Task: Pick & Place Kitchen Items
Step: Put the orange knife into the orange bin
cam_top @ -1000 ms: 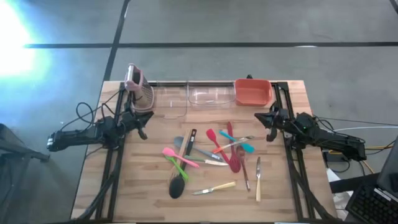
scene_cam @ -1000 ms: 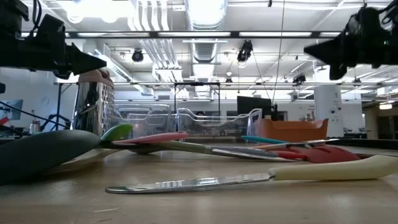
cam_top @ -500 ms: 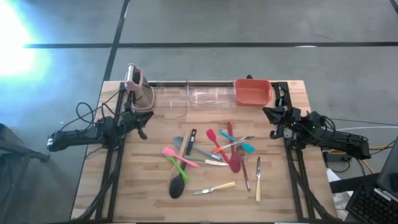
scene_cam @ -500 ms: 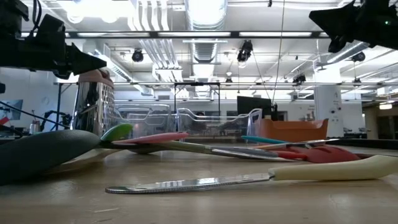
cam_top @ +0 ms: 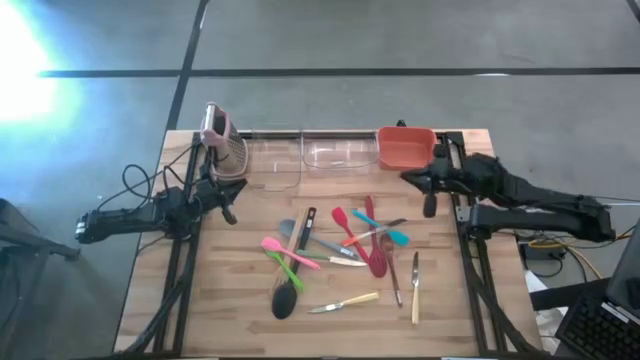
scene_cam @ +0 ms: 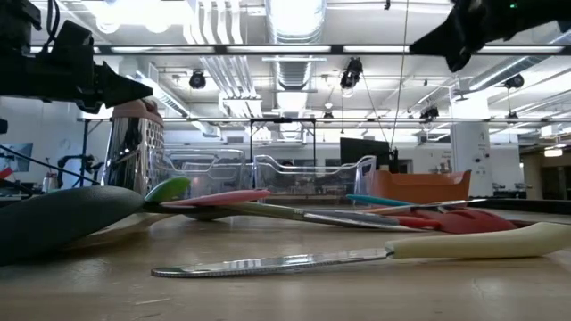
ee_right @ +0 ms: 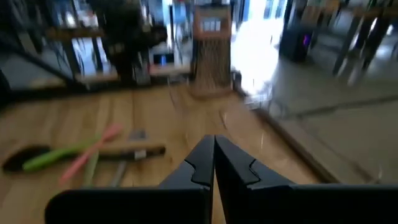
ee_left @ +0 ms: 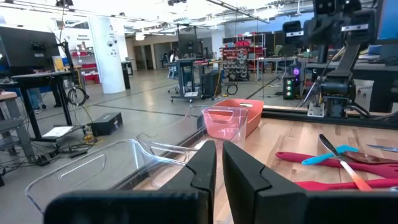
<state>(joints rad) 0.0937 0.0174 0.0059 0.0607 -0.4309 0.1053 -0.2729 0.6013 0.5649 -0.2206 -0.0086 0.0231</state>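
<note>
The kitchen items lie loose in the table's middle: a black ladle (cam_top: 284, 299), pink (cam_top: 288, 251) and green (cam_top: 286, 266) spatulas, red spatulas (cam_top: 374, 250), a blue one (cam_top: 382, 229), a wooden spatula (cam_top: 296, 238) and pale-handled knives (cam_top: 347, 301) (cam_top: 415, 288). My left gripper (cam_top: 229, 213) (ee_left: 218, 151) hovers shut and level at the table's left side, near the grater. My right gripper (cam_top: 406, 177) (ee_right: 213, 142) is shut and empty. It is raised high above the table's right side, in front of the red-orange bin, pointing toward the pile.
Along the far edge stand a pink-topped box grater (cam_top: 222, 146), two clear bins (cam_top: 270, 160) (cam_top: 340, 152) and a red-orange bin (cam_top: 406, 147). Black frame rails (cam_top: 180, 270) (cam_top: 478, 280) run down both sides. Bare wood lies near the front edge.
My right gripper has risen well above the table and reached out toward the table's middle, tipping down from about level to a slight downward slant. It has stayed shut. The utensils have not moved.
</note>
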